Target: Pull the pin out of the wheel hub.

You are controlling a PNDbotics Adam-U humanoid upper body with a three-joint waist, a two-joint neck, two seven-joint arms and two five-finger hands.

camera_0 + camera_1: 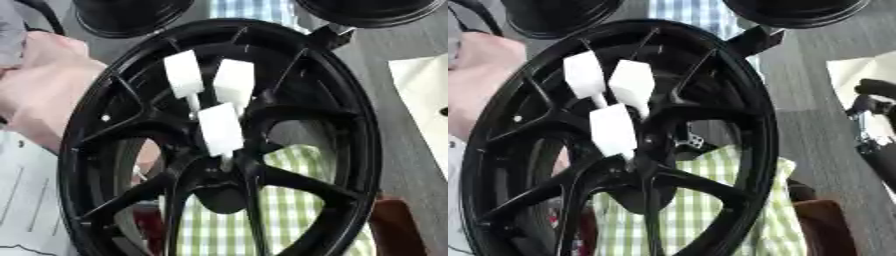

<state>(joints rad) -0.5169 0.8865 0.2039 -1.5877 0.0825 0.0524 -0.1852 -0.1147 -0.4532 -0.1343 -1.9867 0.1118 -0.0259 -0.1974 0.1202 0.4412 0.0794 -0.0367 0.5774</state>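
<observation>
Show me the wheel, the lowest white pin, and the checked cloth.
wheel [359, 125], left eye view, right rim.
lowest white pin [220, 129], left eye view, middle of its white head.
checked cloth [293, 210], left eye view, between lower spokes.

Of the robot's body, only part of the right hand [874, 102] is seen, at the right edge of the right eye view. It is built of black, rounded segments with a slight sheen, set one below another. Lower down, a pale silver-grey piece is fitted between the black parts, and beneath it a broader dark section is cut off by the picture's edge. In the left eye view only a small dark spot of it is caught at the right border. Finer details such as screws or markings cannot be made out.
</observation>
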